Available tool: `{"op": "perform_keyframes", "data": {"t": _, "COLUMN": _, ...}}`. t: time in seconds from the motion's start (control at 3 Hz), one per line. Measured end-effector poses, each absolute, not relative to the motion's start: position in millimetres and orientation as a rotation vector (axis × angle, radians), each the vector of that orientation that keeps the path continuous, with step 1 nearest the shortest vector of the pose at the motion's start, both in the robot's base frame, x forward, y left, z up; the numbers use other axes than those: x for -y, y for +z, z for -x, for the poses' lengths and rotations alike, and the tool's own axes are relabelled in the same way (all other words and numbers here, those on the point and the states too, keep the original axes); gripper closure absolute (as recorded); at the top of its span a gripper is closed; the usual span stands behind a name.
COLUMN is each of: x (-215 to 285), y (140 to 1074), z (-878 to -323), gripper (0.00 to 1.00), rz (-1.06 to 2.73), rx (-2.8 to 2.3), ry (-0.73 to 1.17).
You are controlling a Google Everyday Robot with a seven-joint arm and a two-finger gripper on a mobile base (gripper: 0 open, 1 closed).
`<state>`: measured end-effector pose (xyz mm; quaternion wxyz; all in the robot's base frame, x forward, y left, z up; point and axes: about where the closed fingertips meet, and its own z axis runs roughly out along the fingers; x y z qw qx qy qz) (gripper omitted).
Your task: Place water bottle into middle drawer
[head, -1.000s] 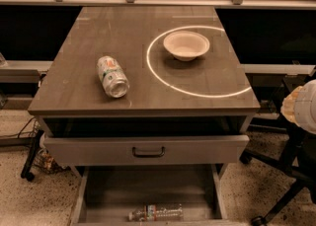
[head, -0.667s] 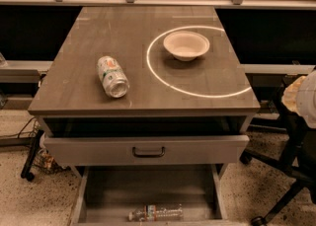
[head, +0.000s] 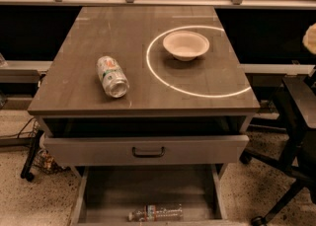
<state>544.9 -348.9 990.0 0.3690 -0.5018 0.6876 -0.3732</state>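
Note:
The water bottle, clear and crinkled with a thin coloured label, lies on its side on the floor of the open middle drawer, near its front edge. The drawer is pulled out at the bottom of the grey cabinet. My gripper shows only as a pale rounded shape at the far right edge. It is high up, well away from the bottle and the drawer, and it holds nothing that I can see.
The drawer above is slightly open, with a grey front and a dark handle. On the cabinet top lie a white-and-green can on its side and a pale bowl inside a bright ring. A dark office chair stands at the right.
The pale gripper shape at the right edge has moved up and further right, leaving less of it in view. The bottle, can, bowl and drawers have not moved.

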Motion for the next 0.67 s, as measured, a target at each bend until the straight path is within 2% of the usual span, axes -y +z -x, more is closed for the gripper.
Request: {"op": "perform_keyframes", "data": {"t": 0.67, "x": 349.4, "y": 1008.4, "z": -551.2, "gripper": 1.00, "rz": 1.265, "rx": -1.731, "ry": -0.977}}
